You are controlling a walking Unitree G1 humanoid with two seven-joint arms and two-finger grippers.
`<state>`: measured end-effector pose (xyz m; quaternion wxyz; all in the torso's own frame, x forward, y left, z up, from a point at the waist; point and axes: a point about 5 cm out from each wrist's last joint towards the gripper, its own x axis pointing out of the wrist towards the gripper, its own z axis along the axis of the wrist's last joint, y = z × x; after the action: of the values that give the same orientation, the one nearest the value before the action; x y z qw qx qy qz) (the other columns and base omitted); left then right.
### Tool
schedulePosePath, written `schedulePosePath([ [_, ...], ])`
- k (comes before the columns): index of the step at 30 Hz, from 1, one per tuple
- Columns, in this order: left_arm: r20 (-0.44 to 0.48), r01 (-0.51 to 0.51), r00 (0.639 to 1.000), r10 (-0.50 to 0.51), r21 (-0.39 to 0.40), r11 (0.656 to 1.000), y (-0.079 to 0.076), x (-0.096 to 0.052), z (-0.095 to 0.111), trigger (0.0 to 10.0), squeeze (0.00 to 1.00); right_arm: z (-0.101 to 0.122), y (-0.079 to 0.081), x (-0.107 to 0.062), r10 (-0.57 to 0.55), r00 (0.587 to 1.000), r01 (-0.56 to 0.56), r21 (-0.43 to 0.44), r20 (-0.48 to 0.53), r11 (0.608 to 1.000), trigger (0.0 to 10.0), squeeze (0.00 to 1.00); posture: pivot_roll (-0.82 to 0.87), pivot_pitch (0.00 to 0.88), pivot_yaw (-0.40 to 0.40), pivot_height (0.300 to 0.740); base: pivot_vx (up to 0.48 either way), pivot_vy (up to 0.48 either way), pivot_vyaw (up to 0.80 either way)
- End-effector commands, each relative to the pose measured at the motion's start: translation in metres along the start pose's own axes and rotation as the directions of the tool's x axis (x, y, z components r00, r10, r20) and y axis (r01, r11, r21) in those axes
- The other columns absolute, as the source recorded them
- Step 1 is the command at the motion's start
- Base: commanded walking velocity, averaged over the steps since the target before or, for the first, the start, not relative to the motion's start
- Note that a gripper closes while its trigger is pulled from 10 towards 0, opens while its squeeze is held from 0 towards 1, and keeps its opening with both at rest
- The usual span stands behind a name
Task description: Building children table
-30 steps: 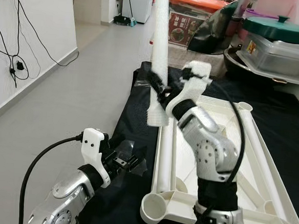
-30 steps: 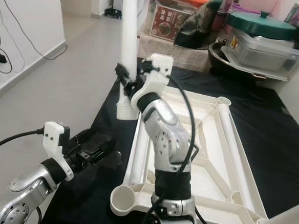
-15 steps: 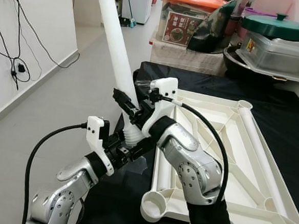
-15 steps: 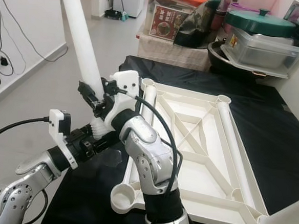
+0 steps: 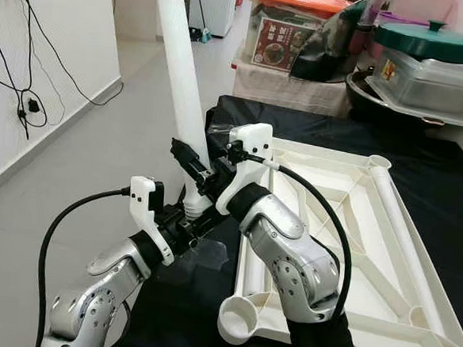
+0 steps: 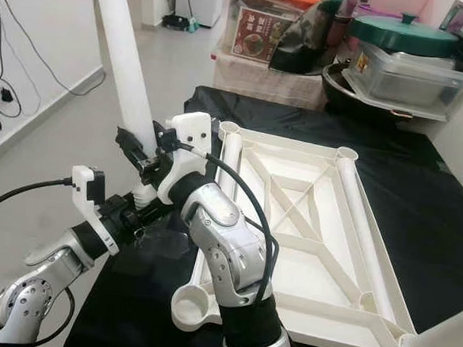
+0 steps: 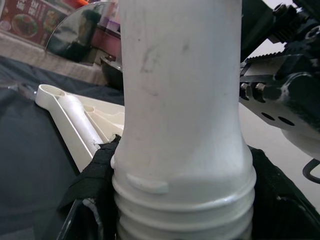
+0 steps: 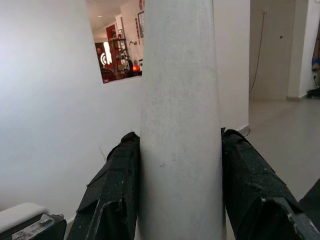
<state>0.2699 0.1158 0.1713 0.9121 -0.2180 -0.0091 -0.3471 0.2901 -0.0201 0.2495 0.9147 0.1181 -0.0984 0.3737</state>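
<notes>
You have two grippers clamped on one white table leg (image 5: pixel 177 74): right gripper (image 5: pixel 194 168) above, left gripper (image 5: pixel 187 223) at its threaded end, beside one upturned tabletop (image 5: pixel 347 229).

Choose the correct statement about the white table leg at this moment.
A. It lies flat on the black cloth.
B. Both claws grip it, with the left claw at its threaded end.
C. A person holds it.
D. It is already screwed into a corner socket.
B: the right claw clamps the table leg on its shaft, and the left claw grips the threaded end just below, off the upturned tabletop.
</notes>
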Motion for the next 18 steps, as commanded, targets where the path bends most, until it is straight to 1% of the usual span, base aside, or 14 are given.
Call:
schedulePosePath([
  [1, 0.054, -0.058, 0.997, 0.057, 0.025, 0.998, 0.009, -0.002, 0.01, 0.0, 0.0, -0.003, 0.005, -0.003, -0.003, 1.0, 0.002, 0.06, 0.03, 0.998, 0.0, 0.0, 0.1, 0.0, -0.09, 0.74, 0.0, 0.0, 0.0],
  [5, 0.053, -0.075, 0.996, 0.073, 0.04, 0.996, 0.013, -0.003, 0.011, 0.0, 0.0, -0.004, 0.003, -0.004, -0.011, 1.0, 0.009, 0.061, 0.028, 0.998, 0.0, 0.0, 0.1, 0.0, -0.089, 0.74, 0.0, 0.0, 0.0],
  [6, 0.039, -0.081, 0.996, 0.079, 0.057, 0.995, 0.013, -0.002, 0.011, 0.0, 0.0, -0.005, 0.002, -0.004, -0.016, 1.0, 0.015, 0.06, 0.024, 0.998, 0.0, 0.0, 0.1, 0.0, -0.088, 0.74, 0.0, 0.0, 0.0],
  [7, 0.019, -0.085, 0.996, 0.083, 0.096, 0.992, 0.013, -0.002, 0.009, 10.0, 0.0, -0.007, 0.0, -0.004, -0.028, 1.0, 0.028, 0.067, -0.005, 0.997, 9.6, 0.0, 0.1, 0.0, -0.086, 0.74, 0.0, 0.0, 0.0],
  [8, -0.008, -0.084, 0.996, 0.086, 0.145, 0.986, 0.012, -0.001, 0.007, 10.0, 0.0, -0.01, -0.002, -0.005, -0.038, 0.999, 0.04, 0.083, -0.03, 0.996, 10.0, 1.0, 0.1, 0.0, -0.086, 0.74, 0.0, 0.0, 0.0],
  [9, -0.024, -0.08, 0.996, 0.086, 0.183, 0.98, 0.012, -0.001, 0.005, 10.0, 0.0, -0.012, -0.005, -0.006, -0.046, 0.998, 0.051, 0.096, -0.049, 0.994, 10.0, 1.0, 0.1, 0.0, -0.087, 0.74, 0.0, 0.0, 0.0],
  [10, -0.024, -0.08, 0.996, 0.086, 0.183, 0.98, 0.012, -0.001, 0.005, 10.0, 0.0, -0.012, -0.005, -0.006, -0.046, 0.998, 0.051, 0.096, -0.049, 0.994, 10.0, 1.0, 0.1, 0.0, -0.087, 0.74, 0.0, 0.0, 0.0],
  [11, -0.039, -0.074, 0.996, 0.086, 0.233, 0.97, 0.011, -0.001, 0.005, 10.0, 0.0, -0.014, -0.006, -0.007, -0.038, 0.997, 0.046, 0.119, -0.071, 0.992, 10.0, 1.0, 0.11, 0.0, -0.088, 0.74, 0.0, 0.0, 0.0],
  [12, -0.046, -0.07, 0.995, 0.085, 0.262, 0.963, 0.011, -0.001, 0.004, 10.0, 0.0, -0.016, -0.007, -0.008, -0.03, 0.996, 0.04, 0.134, -0.081, 0.99, 10.0, 1.0, 0.11, 0.0, -0.088, 0.74, 0.0, 0.0, 0.0],
  [14, -0.046, -0.07, 0.995, 0.085, 0.262, 0.963, 0.011, -0.001, 0.004, 10.0, 0.0, -0.016, -0.007, -0.008, -0.03, 0.996, 0.04, 0.134, -0.081, 0.99, 10.0, 1.0, 0.11, 0.0, -0.088, 0.74, 0.0, 0.0, 0.0],
  [15, -0.063, -0.061, 0.994, 0.085, 0.316, 0.947, 0.011, -0.003, 0.003, 10.0, 0.0, -0.017, -0.009, -0.009, -0.025, 0.994, 0.04, 0.148, -0.103, 0.988, 10.0, 1.0, 0.11, 0.0, -0.089, 0.74, 0.0, 0.0, 0.0],
  [16, -0.063, -0.061, 0.994, 0.085, 0.316, 0.947, 0.011, -0.003, 0.003, 10.0, 0.0, -0.017, -0.009, -0.009, -0.025, 0.994, 0.04, 0.148, -0.103, 0.988, 10.0, 1.0, 0.11, 0.0, -0.089, 0.74, 0.0, 0.0, 0.0],
  [17, -0.086, -0.047, 0.993, 0.085, 0.376, 0.925, 0.012, -0.006, 0.001, 10.0, 0.0, -0.017, -0.011, -0.011, -0.008, 0.993, 0.03, 0.19, -0.114, 0.981, 10.0, 0.94, 0.11, 0.0, -0.09, 0.74, 0.0, 0.0, 0.0],
  [18, -0.086, -0.047, 0.993, 0.085, 0.376, 0.925, 0.012, -0.006, 0.001, 10.0, 0.0, -0.017, -0.011, -0.011, -0.008, 0.993, 0.03, 0.19, -0.114, 0.981, 10.0, 0.94, 0.11, 0.0, -0.09, 0.74, 0.0, 0.0, 0.0],
])
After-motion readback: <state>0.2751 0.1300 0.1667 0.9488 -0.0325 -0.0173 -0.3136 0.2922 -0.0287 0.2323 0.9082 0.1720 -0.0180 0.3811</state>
